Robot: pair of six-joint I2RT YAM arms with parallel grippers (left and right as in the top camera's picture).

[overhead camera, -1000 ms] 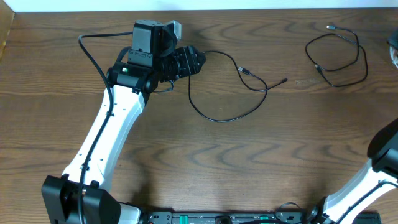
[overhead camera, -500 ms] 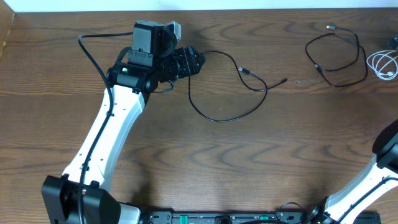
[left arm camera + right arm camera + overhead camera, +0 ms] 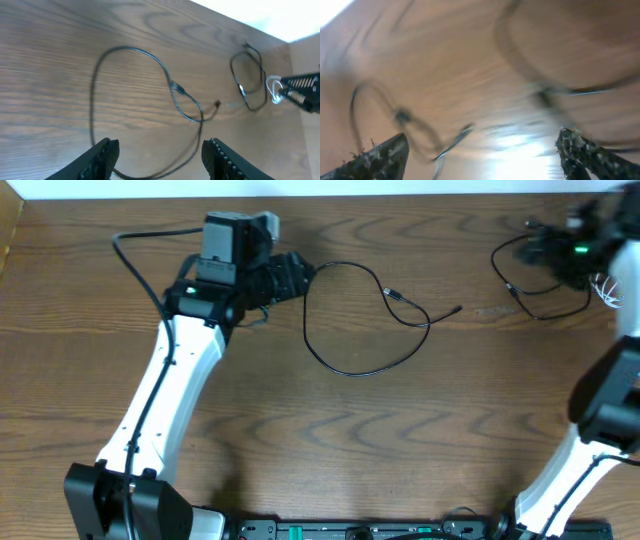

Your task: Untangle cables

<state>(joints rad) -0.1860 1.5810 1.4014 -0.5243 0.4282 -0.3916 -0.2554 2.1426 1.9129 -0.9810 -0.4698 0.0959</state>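
A long black cable lies in a loose loop mid-table, its plug ends crossing at the right. My left gripper hovers open just left of that loop; in the left wrist view the cable lies ahead of the empty fingers. A second black cable is coiled at the far right. My right gripper hangs over it, blurred, open and empty. A small white cable lies beside the right arm, partly hidden. The right wrist view shows blurred black cable beyond the gripper.
The left arm's own thick black wire arcs over the table's back left. The white wall edge runs along the back. The right arm's white link stands at the right edge, and a black rail sits at the front.
The right arm has swung in from the right edge to above the right black cable, its jaws now open. The white cable lies partly hidden beside it. The left arm shifted slightly left.
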